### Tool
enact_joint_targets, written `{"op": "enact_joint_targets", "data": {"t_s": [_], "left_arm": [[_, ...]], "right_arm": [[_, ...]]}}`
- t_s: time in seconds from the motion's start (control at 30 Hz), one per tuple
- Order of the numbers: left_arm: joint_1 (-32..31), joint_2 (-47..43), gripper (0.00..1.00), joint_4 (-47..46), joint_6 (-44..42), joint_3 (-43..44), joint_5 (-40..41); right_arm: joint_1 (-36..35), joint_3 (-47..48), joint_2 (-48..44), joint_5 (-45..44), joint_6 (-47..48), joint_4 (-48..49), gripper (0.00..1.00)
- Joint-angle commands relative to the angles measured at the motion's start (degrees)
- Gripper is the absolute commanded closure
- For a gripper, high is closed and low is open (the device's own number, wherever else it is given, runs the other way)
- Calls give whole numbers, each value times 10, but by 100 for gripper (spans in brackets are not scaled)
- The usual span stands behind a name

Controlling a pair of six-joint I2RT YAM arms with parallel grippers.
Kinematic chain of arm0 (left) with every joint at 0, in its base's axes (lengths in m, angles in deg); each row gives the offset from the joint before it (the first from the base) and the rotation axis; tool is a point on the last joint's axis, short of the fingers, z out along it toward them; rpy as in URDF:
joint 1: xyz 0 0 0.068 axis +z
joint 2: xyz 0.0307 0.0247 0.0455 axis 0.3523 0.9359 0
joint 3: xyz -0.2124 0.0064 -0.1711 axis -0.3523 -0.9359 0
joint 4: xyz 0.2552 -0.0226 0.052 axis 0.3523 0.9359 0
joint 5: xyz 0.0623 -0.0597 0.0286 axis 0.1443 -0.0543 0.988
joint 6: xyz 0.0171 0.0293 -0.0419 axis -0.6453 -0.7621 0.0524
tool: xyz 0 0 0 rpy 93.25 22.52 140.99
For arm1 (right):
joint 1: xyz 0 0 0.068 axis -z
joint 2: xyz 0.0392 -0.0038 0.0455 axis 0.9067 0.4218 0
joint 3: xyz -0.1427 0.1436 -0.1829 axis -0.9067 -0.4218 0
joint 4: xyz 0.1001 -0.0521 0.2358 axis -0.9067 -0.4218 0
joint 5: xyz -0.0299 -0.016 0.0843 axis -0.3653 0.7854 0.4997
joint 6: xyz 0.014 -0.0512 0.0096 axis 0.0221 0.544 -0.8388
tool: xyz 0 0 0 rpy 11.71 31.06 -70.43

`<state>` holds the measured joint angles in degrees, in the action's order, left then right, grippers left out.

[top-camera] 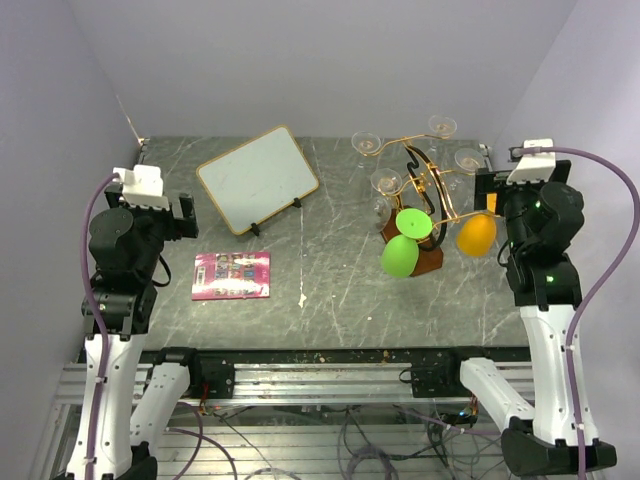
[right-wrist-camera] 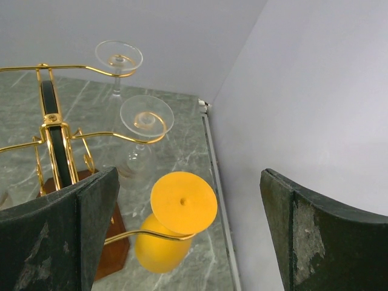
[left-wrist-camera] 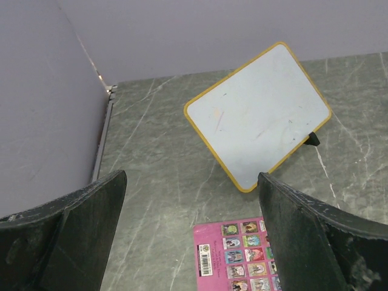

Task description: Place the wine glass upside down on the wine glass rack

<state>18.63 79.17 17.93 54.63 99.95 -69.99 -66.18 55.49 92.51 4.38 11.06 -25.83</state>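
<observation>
Right gripper (right-wrist-camera: 191, 176) fingers fill the near edge of the right wrist view, spread wide with nothing between them. Orange wine glass (right-wrist-camera: 182, 203) is just ahead of them, hung bowl-down, its foot flat on top of a gold wire arm that curves under it. That arm is part of the wine glass rack (right-wrist-camera: 57, 151): black arched centre, curled gold wire, reddish-brown wooden base. The orange glass hangs on the rack's right side, nearest the right wall. The gripper is not touching it.

Also on the rack:
- green wine glass (top-camera: 400, 257), inverted, on the near-left side by the base
- four clear glasses (top-camera: 387, 181), inverted, on the far arms

The rack stands on the right half of the table (top-camera: 330, 300), a dark grey-green stone-look top with pale veins.

Left half of the table:
- whiteboard (top-camera: 258, 178) with a yellow frame, propped at a tilt on small black feet, toward the back
- pink card (top-camera: 231, 275) lying flat, nearer the arms
- small pale scrap (top-camera: 303, 298) just right of the card

Left gripper (left-wrist-camera: 191, 179) hangs over the left edge, fingers parted and empty, with the whiteboard and pink card in its view.

Pale lavender walls (top-camera: 320, 60) close the table in on the back and both sides. The aluminium rail (top-camera: 320, 375) at the near edge carries both arm bases. A purple cable (top-camera: 610, 260) loops from each wrist.
</observation>
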Motion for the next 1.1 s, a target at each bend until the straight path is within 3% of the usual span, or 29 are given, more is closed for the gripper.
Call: {"op": "enact_joint_targets", "data": {"t_s": [0.0, 0.33, 0.53, 1.07], "left_arm": [[3, -8, 1, -5, 8, 26, 49], [5, -23, 1, 12, 4, 29, 43], [5, -33, 1, 14, 6, 22, 54], [6, -33, 1, 15, 9, 18, 50]], "right_arm": [[8, -9, -27, -16, -12, -14, 0], [32, -6, -35, 51, -39, -32, 0], [41, -15, -40, 3, -39, -19, 0], [46, -26, -39, 49, -50, -29, 0]]}}
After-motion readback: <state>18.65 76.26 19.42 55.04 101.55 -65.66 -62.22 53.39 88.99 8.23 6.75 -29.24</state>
